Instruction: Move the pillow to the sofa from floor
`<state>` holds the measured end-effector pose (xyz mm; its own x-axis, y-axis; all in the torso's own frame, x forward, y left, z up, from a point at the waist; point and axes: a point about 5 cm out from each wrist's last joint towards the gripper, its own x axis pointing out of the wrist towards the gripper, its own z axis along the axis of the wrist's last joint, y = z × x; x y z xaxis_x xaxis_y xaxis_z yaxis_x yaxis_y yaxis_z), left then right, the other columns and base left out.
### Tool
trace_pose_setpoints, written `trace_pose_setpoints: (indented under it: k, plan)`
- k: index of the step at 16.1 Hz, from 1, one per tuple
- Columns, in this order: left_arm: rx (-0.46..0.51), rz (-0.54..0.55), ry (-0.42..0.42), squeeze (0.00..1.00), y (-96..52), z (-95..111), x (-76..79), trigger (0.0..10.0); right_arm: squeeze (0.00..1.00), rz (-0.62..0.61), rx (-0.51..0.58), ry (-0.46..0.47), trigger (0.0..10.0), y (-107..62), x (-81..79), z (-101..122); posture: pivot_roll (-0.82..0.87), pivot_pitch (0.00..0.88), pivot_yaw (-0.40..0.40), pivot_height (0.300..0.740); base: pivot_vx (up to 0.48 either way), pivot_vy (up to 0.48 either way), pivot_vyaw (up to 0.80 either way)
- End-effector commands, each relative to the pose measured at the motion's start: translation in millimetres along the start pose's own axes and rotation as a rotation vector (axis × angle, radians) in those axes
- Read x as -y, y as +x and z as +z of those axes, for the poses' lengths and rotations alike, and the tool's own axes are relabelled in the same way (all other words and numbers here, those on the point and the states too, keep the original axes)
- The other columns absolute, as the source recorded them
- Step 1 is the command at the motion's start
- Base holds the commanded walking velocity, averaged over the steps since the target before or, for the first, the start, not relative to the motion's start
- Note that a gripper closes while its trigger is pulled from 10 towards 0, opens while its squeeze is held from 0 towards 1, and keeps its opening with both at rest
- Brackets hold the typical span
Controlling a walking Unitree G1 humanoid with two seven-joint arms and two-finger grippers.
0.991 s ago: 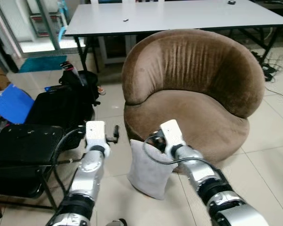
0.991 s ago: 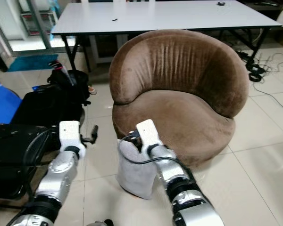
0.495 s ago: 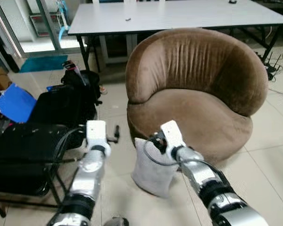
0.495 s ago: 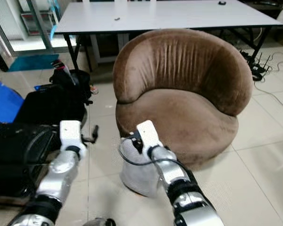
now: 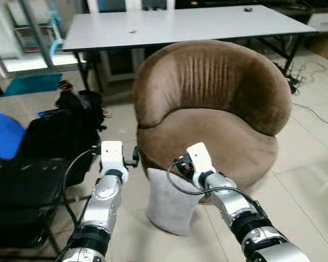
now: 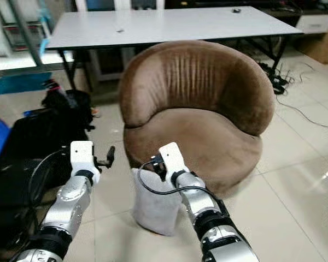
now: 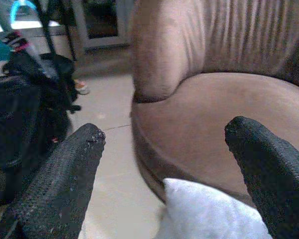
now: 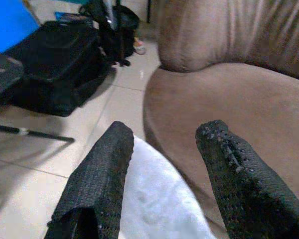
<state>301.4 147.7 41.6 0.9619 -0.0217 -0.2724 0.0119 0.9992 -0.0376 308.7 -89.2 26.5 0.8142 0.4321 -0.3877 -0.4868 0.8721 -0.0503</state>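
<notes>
Pale grey pillow point(image 5: 171, 201) stands upright on the tiled floor point(image 5: 311, 180), leaning vs the front base of the round brown sofa point(image 5: 218, 109), slightly toward the sofa's left side. Right claw point(image 8: 164, 164) is at the pillow's top edge, just in front of the sofa seat; its two black fingers point(image 8: 97, 184) are part-open w/ the pillow's top corner sitting between them, left finger touching the fabric, other finger over the seat edge. Can't tell if it's actually pinching yet, and the pillow's weight looks to be on the floor. Right arm's white wrist block & a black cable loop sit above the pillow in the head views. Left claw point(image 7: 164, 169) hovers left of the pillow, near the sofa's front-left corner, fingers point(image 7: 65, 174) spread wide & holding nothing; pillow's top shows low between them, not touching. Left of the sofa: black bags point(image 5: 65, 128) on the floor, a blue item point(image 5: 3, 134) beyond them, and a black chair seat point(image 5: 22, 202) nearest the robot. Behind the sofa a long white surface point(image 5: 175, 24) on dark legs w/ a couple of small dark things on top, too small to identify. Cables point(image 5: 311, 112) trail on the floor right of the sofa.
</notes>
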Motion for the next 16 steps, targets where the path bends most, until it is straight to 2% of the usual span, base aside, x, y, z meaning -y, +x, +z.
trace_pose_setpoints:
  k: [1,5,16]
  plan:
    - [-0.007,-0.003,-0.005,0.0,0.8,0.4,-1.3,10.0,0.16,0.002,0.003,0.005,10.0,0.1,0.0,1.7,-0.09,0.0,0.032,0.74,0.48,0.0,0.0]
    - [0.004,-0.02,-0.01,0.0,0.7,1.1,1.3,10.0,0.16,0.007,0.005,0.004,10.0,-0.3,0.3,1.6,-0.09,0.0,0.03,0.74,0.48,0.0,0.0]
    - [0.006,-0.005,0.021,0.0,-0.1,0.4,2.0,10.0,0.13,-0.003,0.023,0.024,10.0,-1.9,3.9,2.3,-0.1,0.0,0.031,0.74,0.0,0.0,0.0]
